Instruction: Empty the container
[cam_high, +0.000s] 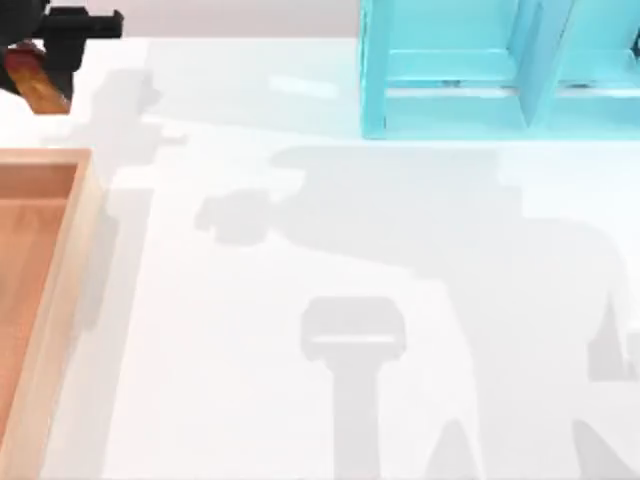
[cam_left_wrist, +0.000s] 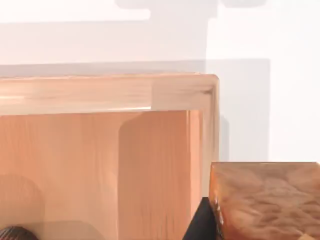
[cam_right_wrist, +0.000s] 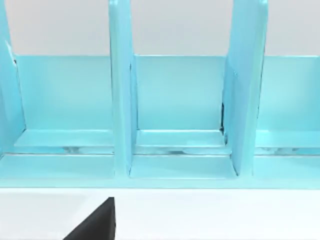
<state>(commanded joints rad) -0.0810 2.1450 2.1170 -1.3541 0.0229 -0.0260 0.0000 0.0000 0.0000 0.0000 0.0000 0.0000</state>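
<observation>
1. Surface: plain white table (cam_high: 300, 400), carrying soft grey shadows of my arms. No room visible past its far edge.
2. Turquoise painted shelf unit (cam_high: 480, 70) stands at the far edge, right of centre; the right wrist view faces its upright dividers and open compartments.
3. Large shallow rectangular wooden box (cam_high: 45, 290), light tan rim, orange-brown inside, sits at the table's left edge, partly cut off by the frame. Long axis runs near-to-far, open side up.
4. My left gripper (cam_high: 48, 62) is at the far-left corner, just beyond the box's far end, clamped on an orange-brown glossy food package (cam_left_wrist: 265, 200).
5. Small dark ribbed object (cam_left_wrist: 15, 233) lies inside the box.
6. Right gripper: can't tell jaw state.
</observation>
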